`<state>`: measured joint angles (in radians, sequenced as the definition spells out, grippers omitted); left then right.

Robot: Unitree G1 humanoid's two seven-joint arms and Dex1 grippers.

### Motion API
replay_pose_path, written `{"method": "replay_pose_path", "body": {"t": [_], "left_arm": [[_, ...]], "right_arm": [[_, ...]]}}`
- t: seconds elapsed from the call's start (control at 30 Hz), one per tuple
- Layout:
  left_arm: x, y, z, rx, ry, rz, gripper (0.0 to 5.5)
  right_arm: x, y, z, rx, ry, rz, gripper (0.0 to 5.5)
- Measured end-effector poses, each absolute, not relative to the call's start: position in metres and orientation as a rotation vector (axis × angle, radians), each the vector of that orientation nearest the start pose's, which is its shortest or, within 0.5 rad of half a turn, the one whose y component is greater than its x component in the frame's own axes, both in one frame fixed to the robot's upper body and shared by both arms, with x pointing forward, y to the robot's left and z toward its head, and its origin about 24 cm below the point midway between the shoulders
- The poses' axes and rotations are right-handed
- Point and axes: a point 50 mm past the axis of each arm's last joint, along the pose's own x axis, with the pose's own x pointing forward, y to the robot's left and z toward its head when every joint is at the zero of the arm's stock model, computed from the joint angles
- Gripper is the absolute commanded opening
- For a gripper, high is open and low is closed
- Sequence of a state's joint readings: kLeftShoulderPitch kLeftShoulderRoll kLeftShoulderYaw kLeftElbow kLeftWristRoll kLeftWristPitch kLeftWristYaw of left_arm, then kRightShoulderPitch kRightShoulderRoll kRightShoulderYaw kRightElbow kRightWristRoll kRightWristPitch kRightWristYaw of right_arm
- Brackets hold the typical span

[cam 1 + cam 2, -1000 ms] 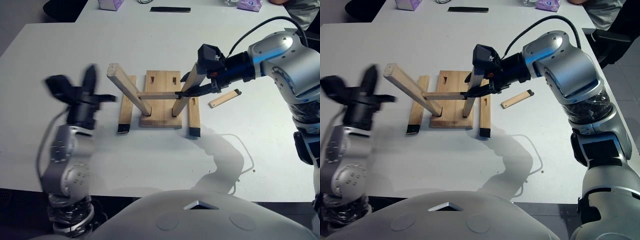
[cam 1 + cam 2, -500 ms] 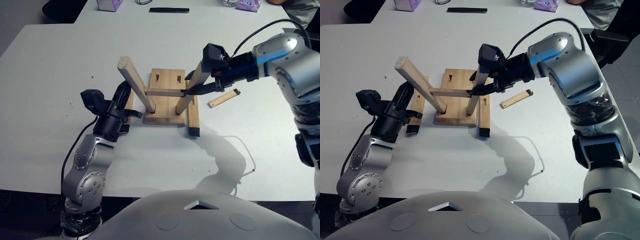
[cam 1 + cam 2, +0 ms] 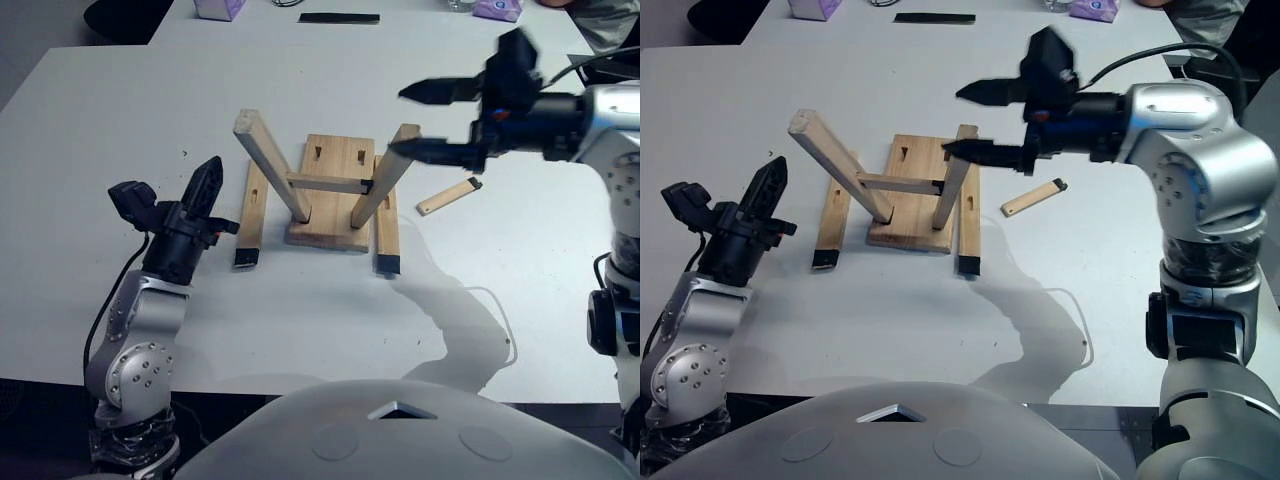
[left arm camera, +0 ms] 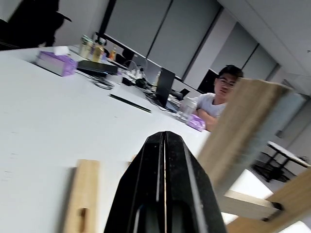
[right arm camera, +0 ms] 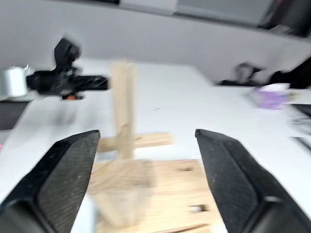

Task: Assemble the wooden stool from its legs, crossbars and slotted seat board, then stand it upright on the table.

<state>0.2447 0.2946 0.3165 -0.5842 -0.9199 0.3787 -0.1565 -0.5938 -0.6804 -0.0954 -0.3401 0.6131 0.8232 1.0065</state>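
The slotted seat board (image 3: 337, 160) lies flat mid-table. Two legs stand slanted in it, the left leg (image 3: 272, 165) and the right leg (image 3: 384, 183), joined by a crossbar (image 3: 328, 183). Two more legs lie flat beside the board, one on its left (image 3: 251, 215) and one on its right (image 3: 386, 232). A short loose crossbar (image 3: 448, 197) lies further right. My right gripper (image 3: 400, 120) hovers open just above and right of the right leg's top, holding nothing; its fingers (image 5: 58, 184) frame that leg. My left gripper (image 3: 208, 178) is shut and empty, left of the flat left leg, fingers (image 4: 165, 184) pressed together.
A black flat bar (image 3: 340, 18) and purple packs (image 3: 222, 8) lie at the table's far edge. The shadow of my right arm's cable (image 3: 492, 315) loops on the table at the near right. The white table (image 3: 120, 120) has open room on the left.
My right gripper has let go of the right standing leg, opened and risen up and to the right. My left gripper has drawn back leftward from the flat left leg.
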Motion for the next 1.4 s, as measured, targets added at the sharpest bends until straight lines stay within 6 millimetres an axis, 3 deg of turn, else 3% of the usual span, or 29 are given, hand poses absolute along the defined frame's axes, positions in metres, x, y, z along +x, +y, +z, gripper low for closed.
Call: {"method": "replay_pose_path", "body": {"t": [0.07,0.17,0.23,0.33,0.4,0.5,0.57,0.63,0.77,0.93,1.0,1.07,1.1,1.13,1.23,1.4], "left_arm": [[0.207,0.235,0.124,-0.389,-0.101,-0.105,0.00],[0.224,0.248,0.128,-0.278,-0.097,-0.050,0.00],[0.226,0.246,0.130,-0.265,-0.105,-0.072,0.00],[0.228,0.233,0.123,-0.230,-0.054,-0.131,0.00],[0.230,0.215,0.120,-0.239,-0.028,-0.193,0.00],[0.229,0.171,0.118,-0.303,-0.010,-0.348,0.00],[0.223,0.162,0.123,-0.315,-0.027,-0.364,0.00],[0.217,0.160,0.126,-0.317,-0.034,-0.362,0.00],[0.211,0.177,0.122,-0.292,-0.014,-0.230,0.00],[0.200,0.227,0.148,-0.182,-0.151,0.149,0.00],[0.193,0.219,0.151,-0.182,-0.152,0.158,0.00],[0.193,0.190,0.147,-0.215,-0.096,0.005,0.00],[0.192,0.163,0.145,-0.260,-0.060,-0.153,0.00],[0.191,0.144,0.144,-0.284,-0.035,-0.240,0.00],[0.190,0.130,0.143,-0.285,-0.019,-0.298,0.00],[0.191,0.134,0.143,-0.238,-0.008,-0.304,0.00]], "right_arm": [[0.263,-0.180,0.233,-0.180,-0.009,1.127,3.31],[0.241,-0.201,0.216,-0.064,0.011,1.111,2.94],[0.230,-0.210,0.211,-0.016,0.016,1.099,2.65],[0.241,-0.216,0.197,-0.065,0.041,0.877,2.07],[0.252,-0.210,0.179,-0.096,0.077,0.686,1.69],[0.244,-0.169,0.145,-0.062,0.131,0.595,1.25],[0.234,-0.146,0.142,-0.020,0.109,0.526,0.95],[0.231,-0.138,0.143,0.004,0.091,0.465,0.65],[0.230,-0.149,0.141,-0.027,0.083,0.217,0.03],[0.219,-0.177,0.145,-0.032,0.066,-0.063,0.01],[0.209,-0.168,0.144,-0.016,0.088,-0.038,0.01],[0.201,-0.137,0.143,0.019,0.109,0.163,0.01],[0.195,-0.113,0.146,0.038,0.100,0.322,0.01],[0.191,-0.104,0.147,0.031,0.096,0.363,0.01],[0.192,-0.110,0.143,-0.066,0.108,0.268,0.01],[0.191,-0.108,0.137,-0.138,0.139,0.297,0.01]]}}
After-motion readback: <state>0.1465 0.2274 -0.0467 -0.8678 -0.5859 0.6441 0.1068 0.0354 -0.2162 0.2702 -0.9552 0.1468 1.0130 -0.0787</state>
